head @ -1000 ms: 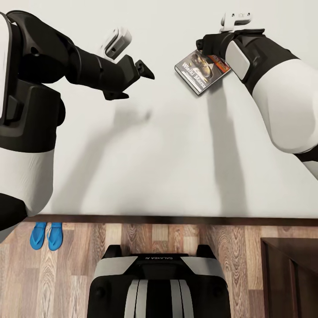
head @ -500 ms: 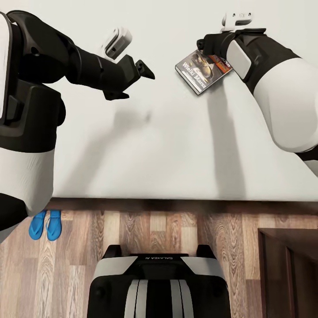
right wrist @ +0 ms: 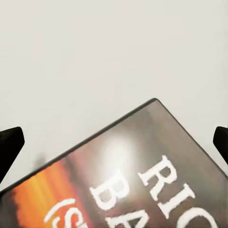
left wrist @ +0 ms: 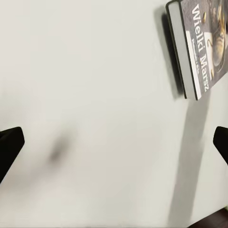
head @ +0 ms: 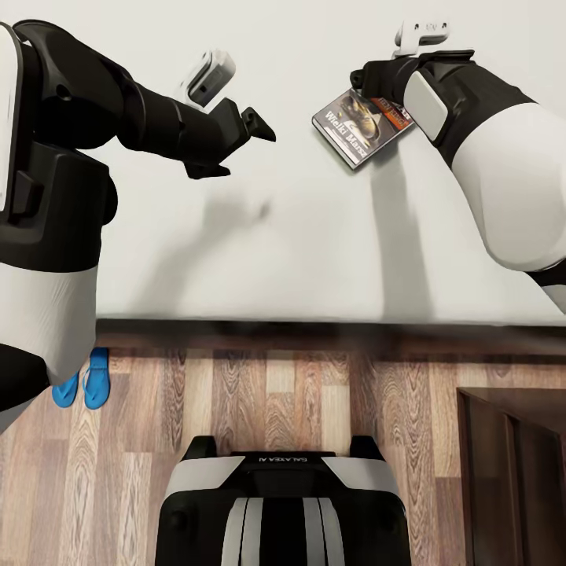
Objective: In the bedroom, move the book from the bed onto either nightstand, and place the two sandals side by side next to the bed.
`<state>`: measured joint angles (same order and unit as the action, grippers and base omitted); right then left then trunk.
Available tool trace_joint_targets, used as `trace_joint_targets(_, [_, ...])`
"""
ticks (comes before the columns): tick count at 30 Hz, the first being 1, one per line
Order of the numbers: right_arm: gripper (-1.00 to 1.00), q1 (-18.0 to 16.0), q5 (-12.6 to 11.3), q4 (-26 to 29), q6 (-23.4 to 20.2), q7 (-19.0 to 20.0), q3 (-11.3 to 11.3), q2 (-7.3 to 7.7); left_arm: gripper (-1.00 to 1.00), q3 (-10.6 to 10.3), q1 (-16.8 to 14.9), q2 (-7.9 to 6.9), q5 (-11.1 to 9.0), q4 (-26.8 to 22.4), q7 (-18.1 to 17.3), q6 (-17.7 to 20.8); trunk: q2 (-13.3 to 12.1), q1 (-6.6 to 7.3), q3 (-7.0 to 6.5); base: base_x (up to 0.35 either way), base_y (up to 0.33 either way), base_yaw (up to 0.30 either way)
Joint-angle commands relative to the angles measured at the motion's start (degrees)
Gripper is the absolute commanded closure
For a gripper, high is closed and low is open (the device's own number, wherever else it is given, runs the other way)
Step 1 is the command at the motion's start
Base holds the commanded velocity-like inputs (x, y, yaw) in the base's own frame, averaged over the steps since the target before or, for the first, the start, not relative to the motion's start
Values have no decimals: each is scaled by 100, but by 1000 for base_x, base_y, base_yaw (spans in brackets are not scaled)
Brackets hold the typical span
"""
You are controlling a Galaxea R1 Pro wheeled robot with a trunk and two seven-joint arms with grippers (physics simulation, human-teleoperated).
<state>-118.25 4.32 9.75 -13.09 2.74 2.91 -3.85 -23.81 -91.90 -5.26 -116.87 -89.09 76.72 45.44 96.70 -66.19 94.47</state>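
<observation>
The dark-covered book (head: 358, 126) hangs tilted just above the pale mattress of the bed (head: 275, 259), and my right gripper (head: 371, 93) is shut on its upper end. In the right wrist view the cover (right wrist: 142, 180) with white letters and an orange band lies between the fingertips (right wrist: 10, 152). My left gripper (head: 236, 148) is open over bare mattress, left of the book (left wrist: 202, 42), with nothing in it. The two blue sandals (head: 96, 379) lie side by side on the plank floor by the bed's dark frame (head: 314, 334). My left arm partly covers them.
A dark-brown wooden cabinet (head: 511, 472) stands on the floor at the lower right, close to the bed's side. My own base (head: 283, 503) sits on wood planks between it and the sandals.
The view has drawn back from the bed: its edge and the sandals sit higher in the picture. The book has stayed under my right gripper, and both arms keep their pose.
</observation>
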Motion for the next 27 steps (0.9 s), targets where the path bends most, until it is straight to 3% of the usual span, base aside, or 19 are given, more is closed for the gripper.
trace_joint_targets(1, [-100, 3, 45, -101, -36, 19, 17, -2, -100, -3, -6, -3, -31, -3, 45, 46, 1, 0, 3, -42, -1, 0])
trace_joint_targets(10, [-100, 3, 43, -97, -36, 24, 21, -2, -100, -1, -4, -2, -29, -3, 45, 45, 1, 0, 3, -75, 0, 0])
trace_joint_targets(27, [-100, -5, 42, -89, -41, 25, 26, 6, -100, -1, -4, 0, -30, -3, 45, 44, 1, 0, 3, -234, 0, 0])
